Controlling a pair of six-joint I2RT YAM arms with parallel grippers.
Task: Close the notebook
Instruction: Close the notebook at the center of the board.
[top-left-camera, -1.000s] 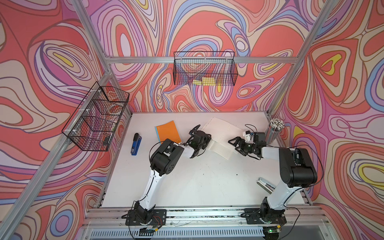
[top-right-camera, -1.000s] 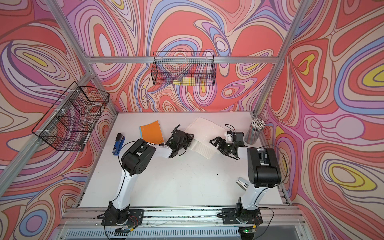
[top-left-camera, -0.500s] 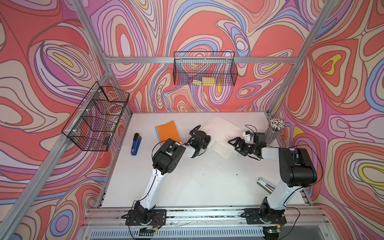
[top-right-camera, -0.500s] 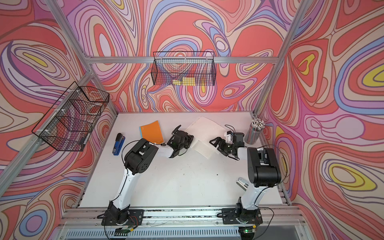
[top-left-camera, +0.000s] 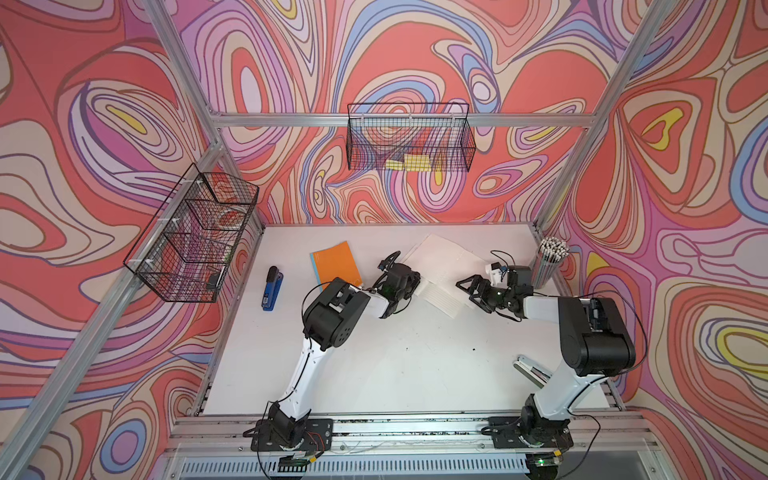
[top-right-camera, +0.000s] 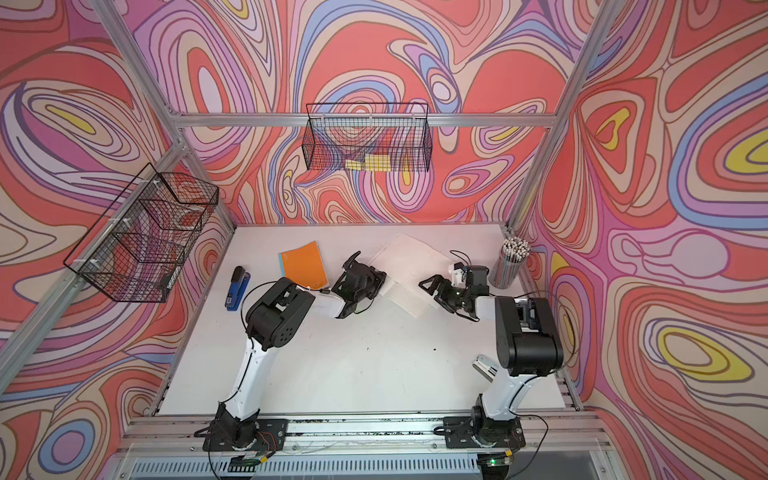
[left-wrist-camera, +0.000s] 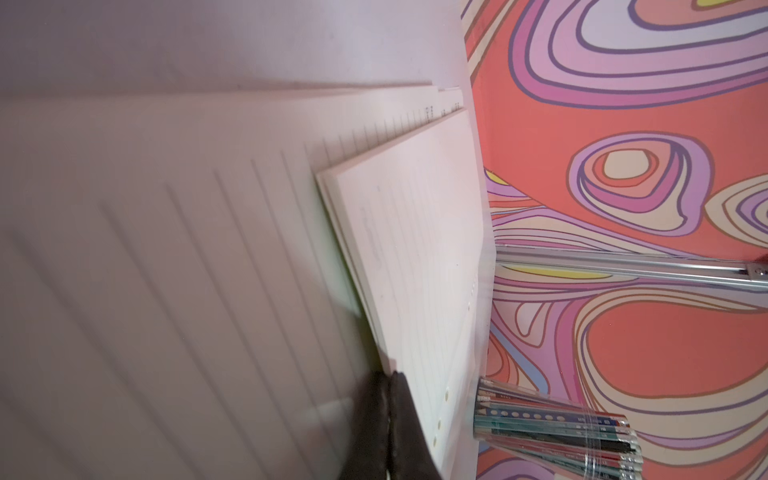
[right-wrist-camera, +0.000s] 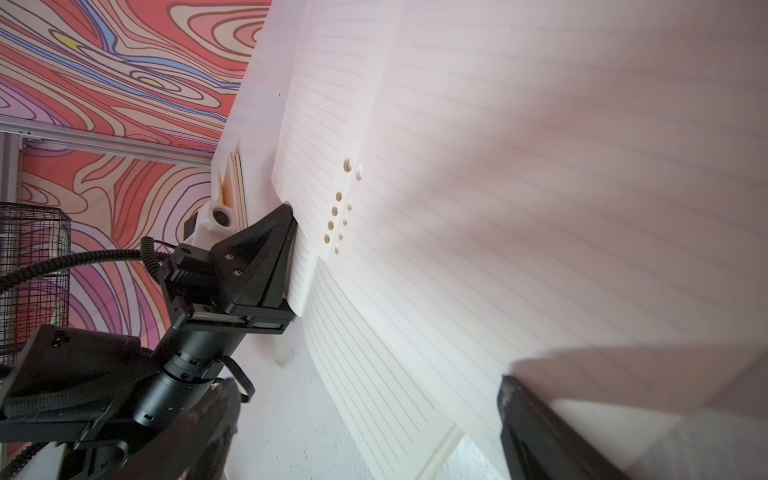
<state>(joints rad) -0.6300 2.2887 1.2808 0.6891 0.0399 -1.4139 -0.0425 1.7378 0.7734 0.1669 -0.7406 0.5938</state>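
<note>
On the white table (top-left-camera: 374, 365), your open notebook of cream, lined loose-leaf paper (top-left-camera: 446, 266) lies at about 1 o'clock from the table's middle, toward the far edge. Judge it light and floppy. The sheets are thin and no stiff board shows, so a lifted part will likely sag, fan and slide sheet on sheet rather than swing over as one slab.

The left tool (right-wrist-camera: 291, 232) is at the notebook's 8 o'clock side, its jaws clamped flat on a thin sheaf of pages (left-wrist-camera: 415, 249) at the sheaf's edge. An edge pinch like that is the sensible hold. The right tool (top-left-camera: 471, 294) sits near the 4 o'clock corner with its jaws spread wide over the page, gripping nothing.

Small round punch holes (right-wrist-camera: 338, 208) lie just beside the left tool's grip. Paper tears easily there, so pull gently.

You can read no brand or label. The faint marks on the raised page are too blurred, as is the print on the clear cup of pencils (left-wrist-camera: 552, 432).
</note>
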